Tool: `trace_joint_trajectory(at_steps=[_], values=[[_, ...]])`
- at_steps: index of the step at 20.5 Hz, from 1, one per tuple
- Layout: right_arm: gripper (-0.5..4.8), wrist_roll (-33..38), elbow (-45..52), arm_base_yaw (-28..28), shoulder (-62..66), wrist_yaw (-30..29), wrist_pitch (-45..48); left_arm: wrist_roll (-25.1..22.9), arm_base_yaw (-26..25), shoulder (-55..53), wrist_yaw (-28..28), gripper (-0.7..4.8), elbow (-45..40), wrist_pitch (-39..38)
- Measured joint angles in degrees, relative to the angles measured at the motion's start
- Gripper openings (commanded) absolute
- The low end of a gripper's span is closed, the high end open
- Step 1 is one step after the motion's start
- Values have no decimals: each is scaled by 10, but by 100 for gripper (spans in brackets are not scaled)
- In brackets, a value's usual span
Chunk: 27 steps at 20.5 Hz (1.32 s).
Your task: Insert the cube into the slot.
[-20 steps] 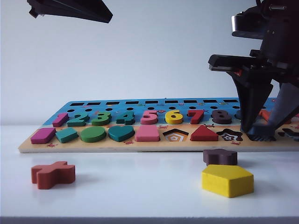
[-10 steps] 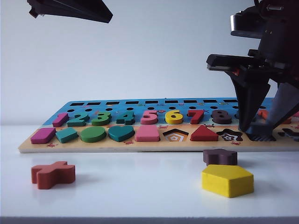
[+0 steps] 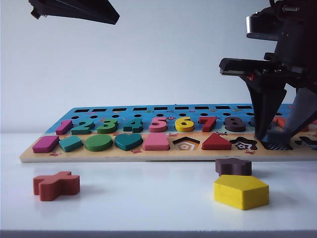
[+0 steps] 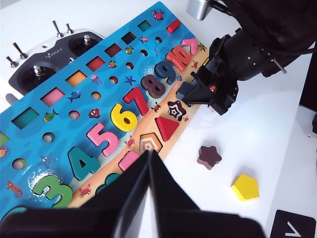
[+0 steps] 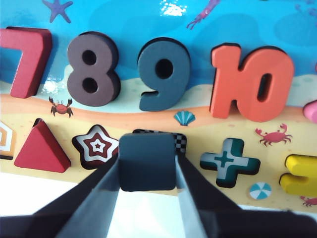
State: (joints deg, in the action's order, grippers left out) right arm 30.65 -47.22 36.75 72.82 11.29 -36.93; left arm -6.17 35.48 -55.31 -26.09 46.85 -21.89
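cube [image 5: 147, 161] between right gripper [image 5: 147, 198] fingers (over slot [image 5: 179, 141]); left gripper [image 4: 148, 178] aloft

Wooden number pieces showing on puzzle board [image 3: 124, 154]: 1 [image 3: 63, 127], 2 [image 3: 82, 126], 3 [image 3: 107, 125], 4 [image 3: 133, 124], 5 [image 3: 158, 124], 6 [image 3: 184, 124], 7 [image 3: 208, 123], 8 [image 5: 92, 69], 9 [image 5: 162, 74], 10 [image 5: 251, 83]. Plus-sign cut-out [image 5: 229, 161] sitting below 10. Small print on grey controller [image 4: 49, 54] beside board showing too small to read.
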Motion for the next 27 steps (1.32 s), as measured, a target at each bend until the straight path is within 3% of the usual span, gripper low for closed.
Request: trace_joint_trajectory(at_steps=[15,22,27], values=[[3,19,0,0,1,3,-14,0,0,0,0,10,0,0],[75,23,0,0,1,3,-14,0,0,0,0,10,0,0],[154,23,0,0,1,4,-9,0,0,0,0,10,0,0]])
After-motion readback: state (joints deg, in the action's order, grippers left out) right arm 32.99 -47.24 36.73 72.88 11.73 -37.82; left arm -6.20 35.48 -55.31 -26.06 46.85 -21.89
